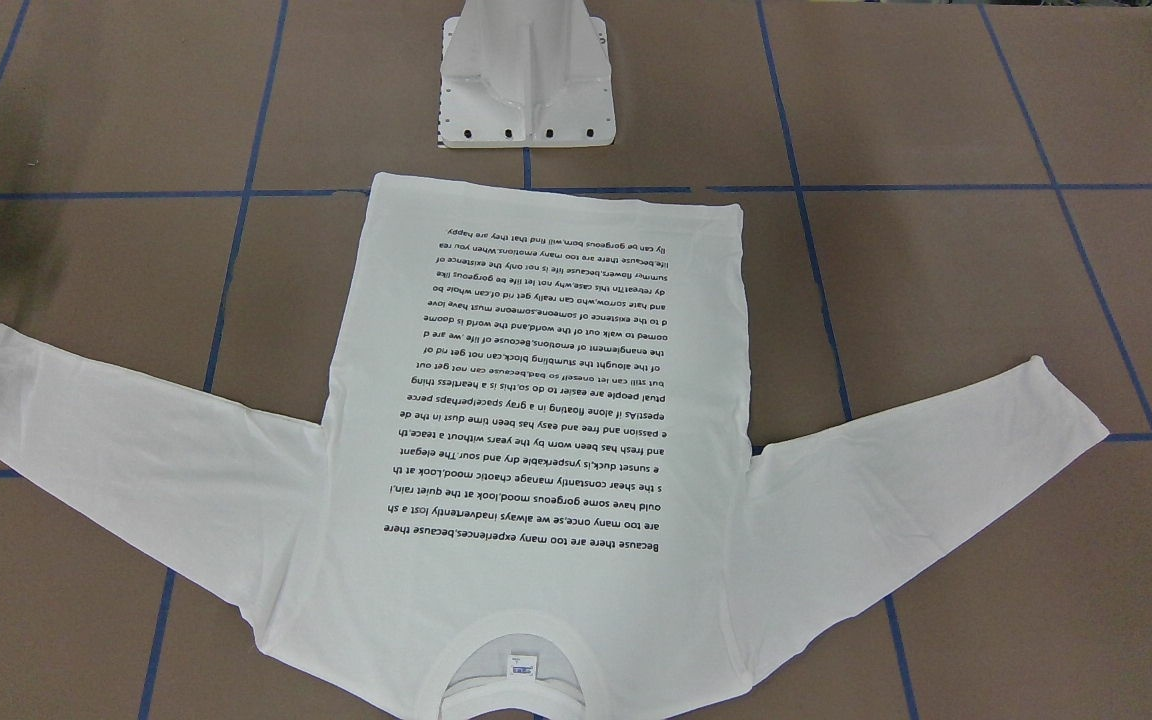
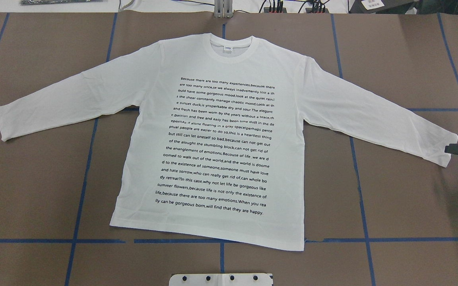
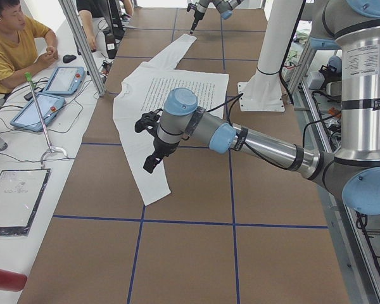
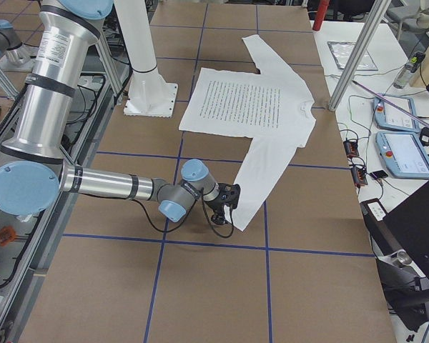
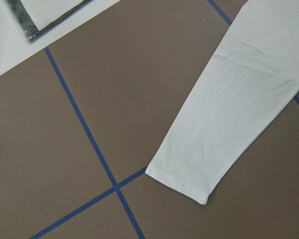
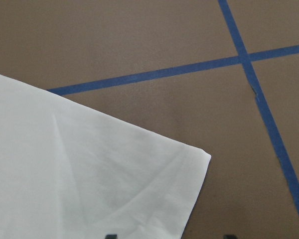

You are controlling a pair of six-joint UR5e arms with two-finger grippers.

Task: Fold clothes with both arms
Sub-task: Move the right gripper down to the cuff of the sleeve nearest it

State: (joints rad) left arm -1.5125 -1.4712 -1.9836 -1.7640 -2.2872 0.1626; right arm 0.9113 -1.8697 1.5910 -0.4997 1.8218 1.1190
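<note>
I judge the shirt limp and light, best pinched at the cuffs; right tool is wide, left tool I cannot tell.

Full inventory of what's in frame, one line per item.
T-shirt: one, white with black text, spread flat mid-table with the print up and sleeves out.
Table: one, brown with a blue tape grid, under everything.
Pedestal: one, white, on the table just past the shirt's hem.
Tablets: two, blue-edged, on the side bench beyond the collar.
People: two, one in a yellow shirt, seated at that bench, one in dark clothes, partly in view.
Left arm: one, silver with blue caps. The left claw is black, over the sleeve on the robot's left; open or shut is unclear.
Right arm: one, same colours. The right claw is black, at the other cuff, fingertips apart.
</note>
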